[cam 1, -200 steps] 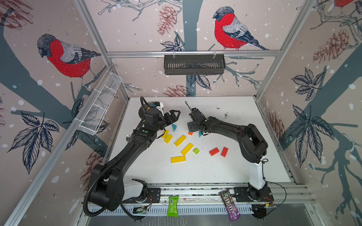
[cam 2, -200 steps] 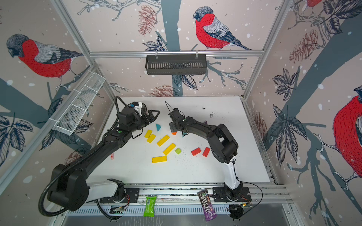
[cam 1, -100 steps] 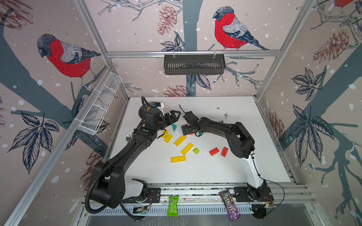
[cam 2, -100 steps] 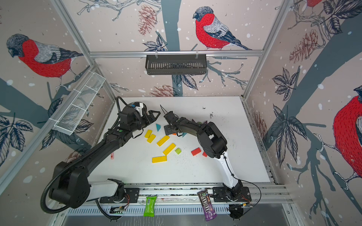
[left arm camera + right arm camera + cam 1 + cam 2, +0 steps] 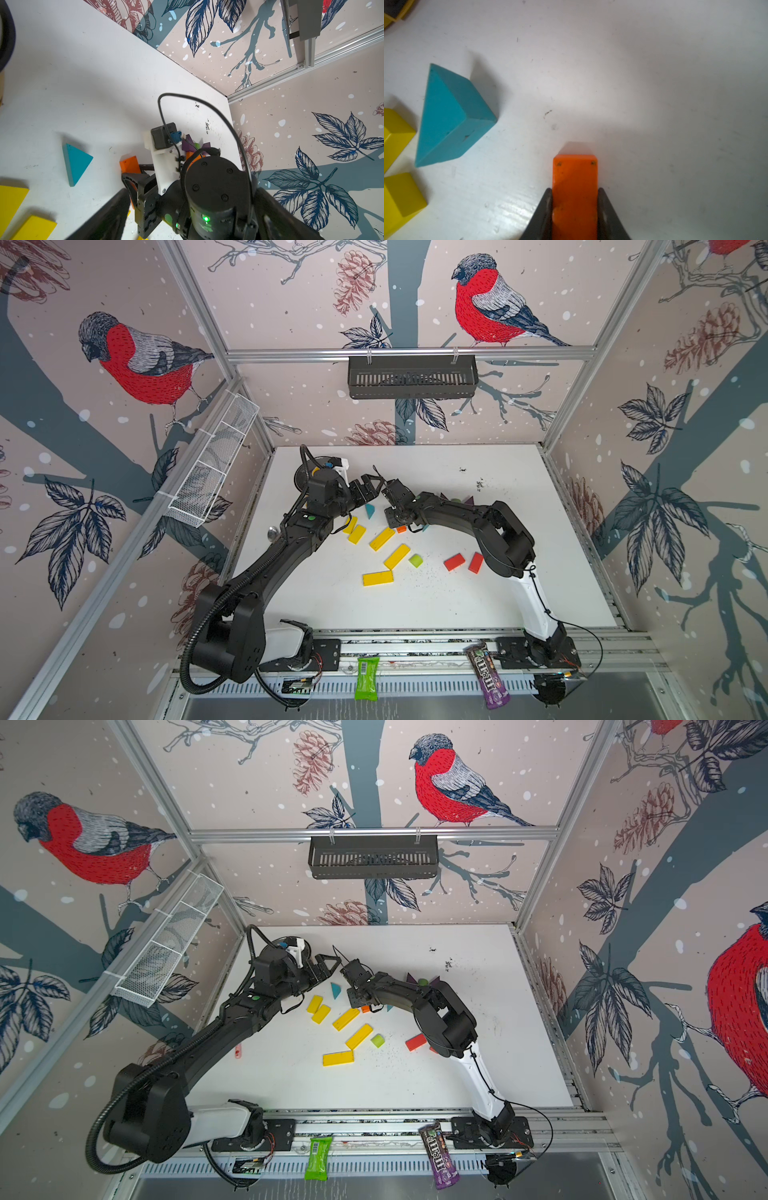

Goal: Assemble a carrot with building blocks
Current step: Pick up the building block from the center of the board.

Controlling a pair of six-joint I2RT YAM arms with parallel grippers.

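Observation:
My right gripper is shut on an orange block; both dark fingers press its long sides. In both top views this orange block shows low over the table under the right gripper. A teal triangle lies just to its left. Several yellow bars trail toward the front, with a lime cube and two red bars further right. Purple triangles peek out behind the right arm. My left gripper hovers open behind the teal triangle, holding nothing.
A yellow pot with a dark lid sits behind the left wrist. A metal spoon lies at the table's left edge. Two candy bars rest on the front rail. The two wrists are close together.
My right gripper has come down and a little to the left over the orange block and shut on it. The left arm has stayed put, still open.

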